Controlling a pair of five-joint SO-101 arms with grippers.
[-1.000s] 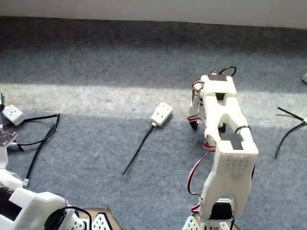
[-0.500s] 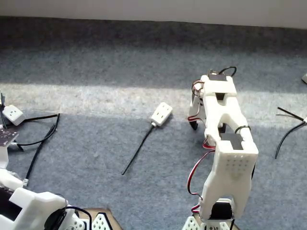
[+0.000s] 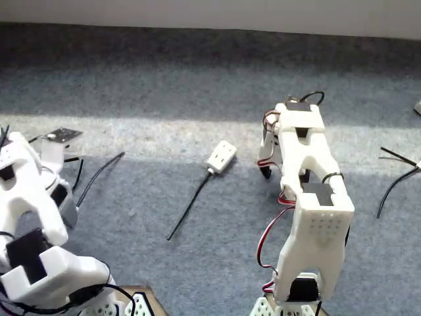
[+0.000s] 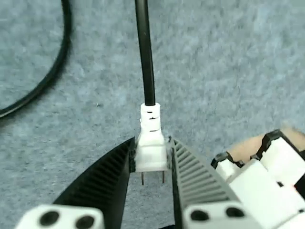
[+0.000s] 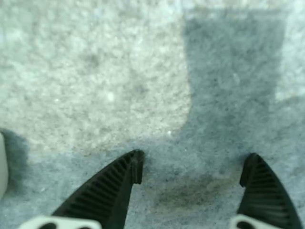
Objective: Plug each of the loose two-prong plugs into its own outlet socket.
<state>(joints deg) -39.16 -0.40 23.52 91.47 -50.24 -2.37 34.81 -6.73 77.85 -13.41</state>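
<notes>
Now that your left tool [image 4: 151, 145] is clamped on the white two-prong plug [image 4: 151, 153], prongs pointing back at the wrist and the black cord [image 4: 145, 52] trailing off ahead, you've got something to work with. In the last second the left arm [image 3: 33, 197] swung up along the worktop's left edge and dragged the cord with it. The right tool [image 5: 190, 167] hasn't budged, jaws wide over bare worktop [image 5: 95, 71], just beside the outlet socket [image 3: 222, 157] mid-worktop. My guess: grasp's done, and carrying it to that socket is next.
</notes>
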